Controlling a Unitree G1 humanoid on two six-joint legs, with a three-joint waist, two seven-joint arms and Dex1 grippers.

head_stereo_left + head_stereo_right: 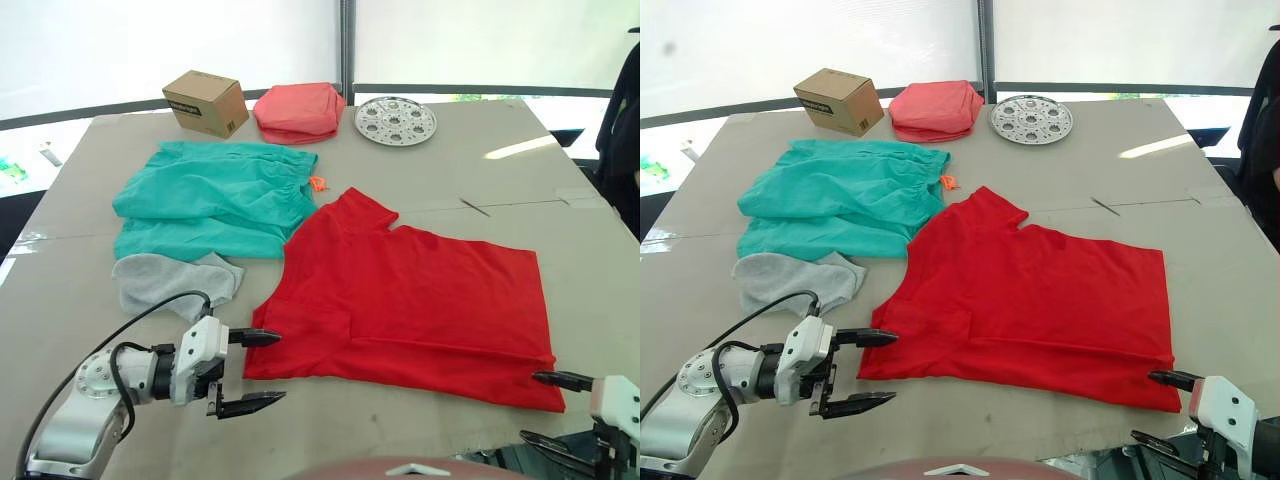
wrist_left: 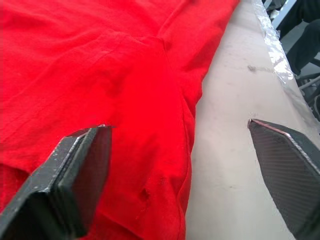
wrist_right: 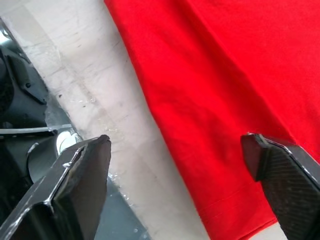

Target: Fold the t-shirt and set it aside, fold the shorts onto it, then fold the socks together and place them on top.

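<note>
The t-shirt [image 1: 410, 300] lay partly folded at the middle of the surface [image 1: 480, 170]; I judged it limp and light, best pinched at its near hem corners. Beyond its collar sat the shorts [image 1: 210, 200], with the socks [image 1: 170, 280] beside the shirt's sleeve. Farther off from the shirt were a pink folded cloth [image 1: 298, 110], a cardboard box [image 1: 205, 102] and a metal plate [image 1: 396, 120], none blocking. My left pincer [image 1: 250, 370] gaped open at the shirt's near corner; the right pincer [image 1: 555, 408] also stood open at the opposite corner.
</note>
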